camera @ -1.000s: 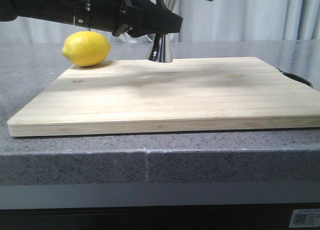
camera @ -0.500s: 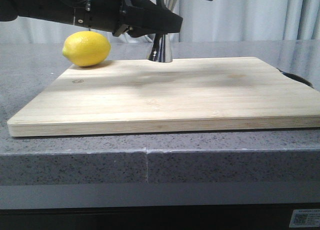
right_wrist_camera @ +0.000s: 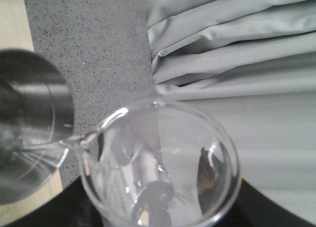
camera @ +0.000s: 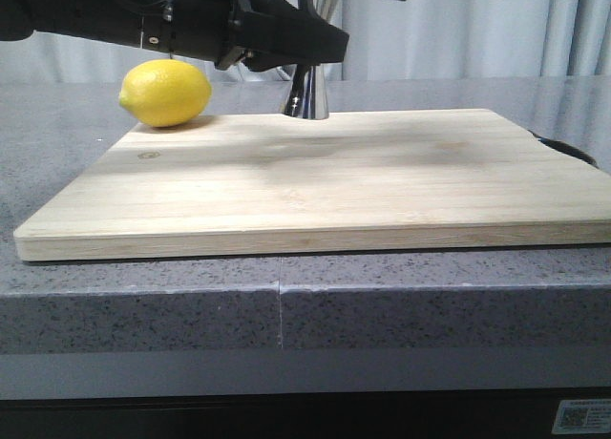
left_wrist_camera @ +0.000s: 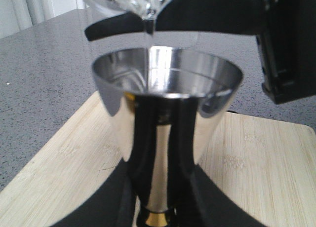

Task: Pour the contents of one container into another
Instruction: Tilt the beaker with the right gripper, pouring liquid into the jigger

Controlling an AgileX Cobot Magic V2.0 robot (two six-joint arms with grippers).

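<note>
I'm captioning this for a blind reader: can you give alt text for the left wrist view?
A clear glass beaker, tilted, sends a thin stream of clear liquid into the shiny steel jigger, which is held above a wooden cutting board. The left gripper's dark fingers flank the jigger's narrow waist.

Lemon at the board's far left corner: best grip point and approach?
Take the lemon across its short middle, coming straight down from above. It lies on its side, long axis running left-right, so the jaws should close front to back over the widest part; the tapered ends would likely slip. The cutting board blocks a low approach.
</note>
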